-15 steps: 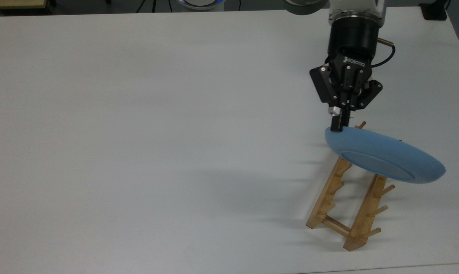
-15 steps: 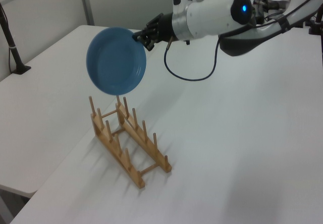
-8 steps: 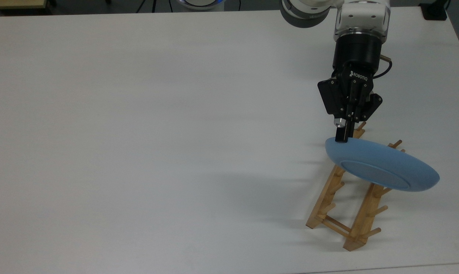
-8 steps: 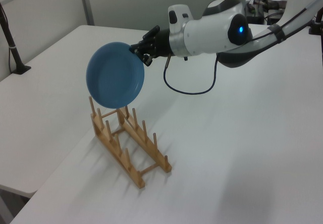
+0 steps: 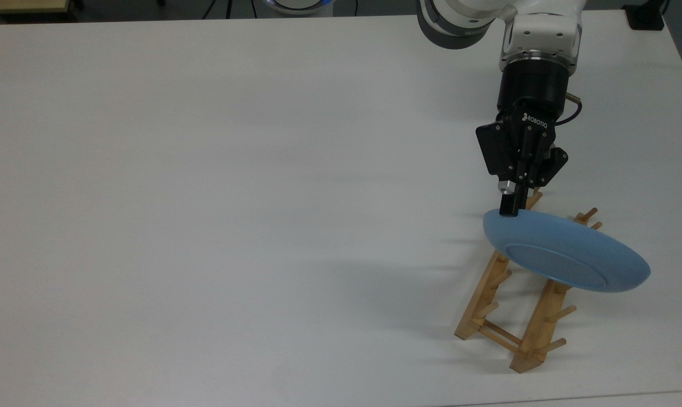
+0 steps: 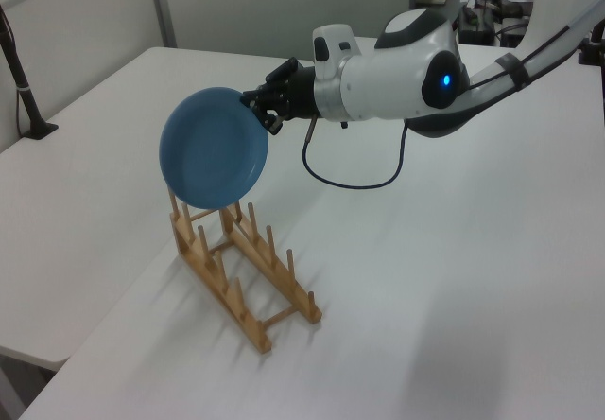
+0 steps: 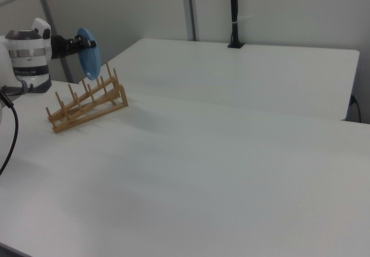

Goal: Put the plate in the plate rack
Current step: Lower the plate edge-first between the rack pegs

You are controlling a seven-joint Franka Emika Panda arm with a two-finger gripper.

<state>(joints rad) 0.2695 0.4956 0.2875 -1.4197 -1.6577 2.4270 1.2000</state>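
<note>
Gripper jaws clamped on rim of plate, held tilted on edge above far end of plate rack near the worktop corner.

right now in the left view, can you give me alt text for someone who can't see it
A white robot arm's gripper holds a light-blue plate by its upper rim, on edge, just above one end of a small wooden plate rack. The rack stands on a white table, its other pegs bare, and a black cable loops below the arm.
</note>
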